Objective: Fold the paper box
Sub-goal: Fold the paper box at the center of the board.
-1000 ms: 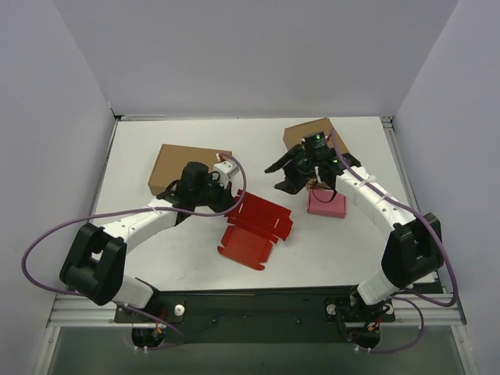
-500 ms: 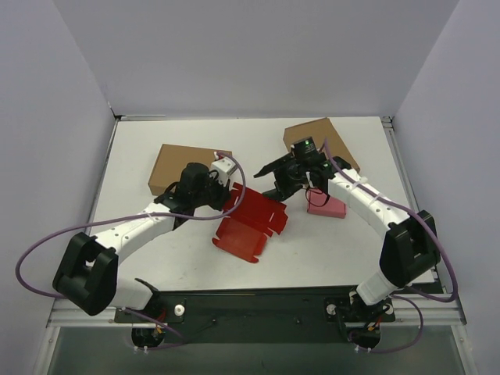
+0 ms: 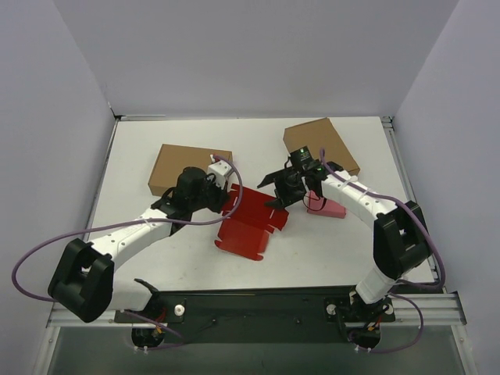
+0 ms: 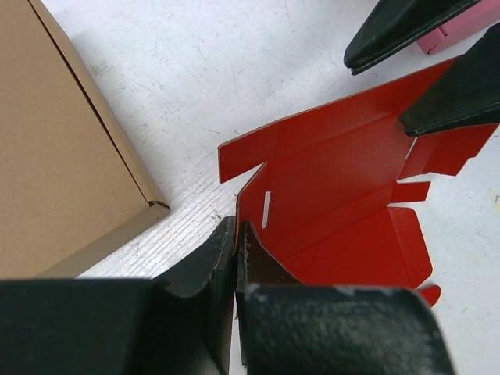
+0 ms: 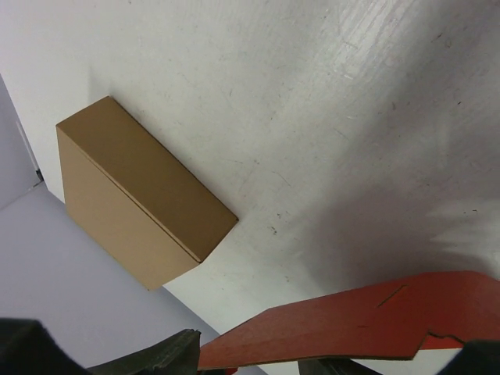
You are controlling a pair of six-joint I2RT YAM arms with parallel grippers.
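1. Our left gripper (image 4: 237, 233) is pinched tight on a corner flap of the paper box (image 4: 336, 203). A sliver of the card sits caught between its fingertips.
2. From that hand the paper box spreads forward over the table (image 3: 258, 141). It is only partly folded, with some panels tilted up along their creases and small tabs sticking out at its far end.
3. Our right gripper (image 3: 268, 191) stands at the side of the box opposite the left gripper, with its jaws apart. The edge of a raised red panel runs between its two fingers (image 4: 457, 94). We cannot tell whether either finger touches the card.
4. Just beside the left gripper, on its outer side, lies the first brown box (image 3: 187, 168). It is closed and sits apart from the red card.
5. Behind the right gripper, close under its wrist, lies the pink box (image 3: 328, 207). The second brown box (image 3: 320, 144) lies beyond that, farther from the fingers.
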